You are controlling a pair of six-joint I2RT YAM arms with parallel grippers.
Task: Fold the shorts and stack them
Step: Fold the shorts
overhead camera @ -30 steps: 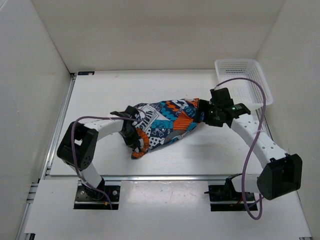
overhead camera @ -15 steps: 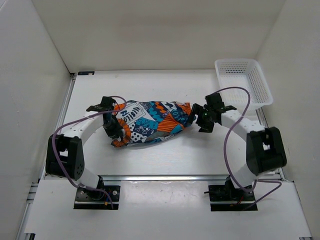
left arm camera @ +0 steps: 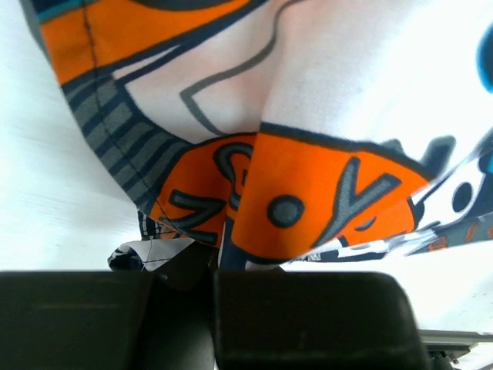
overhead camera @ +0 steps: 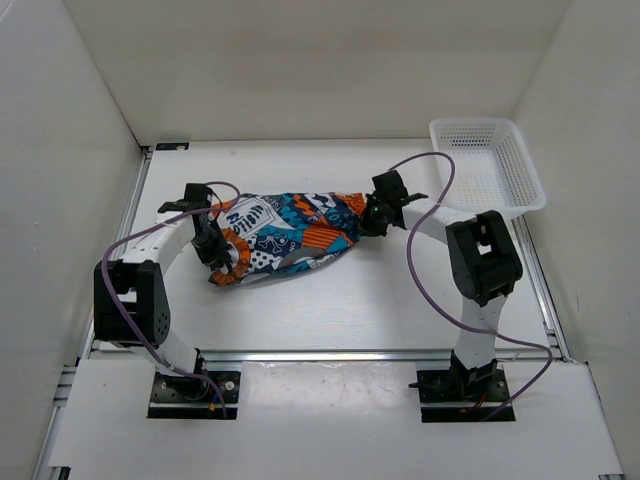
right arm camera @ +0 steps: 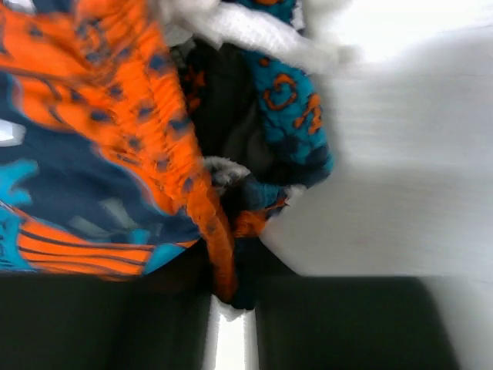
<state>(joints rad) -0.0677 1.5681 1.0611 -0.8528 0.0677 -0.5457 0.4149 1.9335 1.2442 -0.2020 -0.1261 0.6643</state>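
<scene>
The shorts (overhead camera: pixel 285 232), a patchwork print of orange, turquoise, navy and white, lie bunched and stretched lengthwise across the middle of the table. My left gripper (overhead camera: pixel 213 250) is shut on their left end, with orange and grey fabric (left arm camera: pixel 308 200) pinched between the dark fingers (left arm camera: pixel 308 324). My right gripper (overhead camera: pixel 368 222) is shut on their right end. In the right wrist view an orange gathered edge of the shorts (right arm camera: pixel 208 223) runs down into the narrow gap of that gripper (right arm camera: pixel 231 289).
A white mesh basket (overhead camera: pixel 500 190) sits at the back right corner of the table. White walls close in the left, back and right sides. A metal rail (overhead camera: pixel 320 355) runs along the near edge, and purple cables loop over both arms.
Both arms have swung left and toward the back, and the shorts have shifted left with them. My right gripper was open beside the right end and is now shut on it.
</scene>
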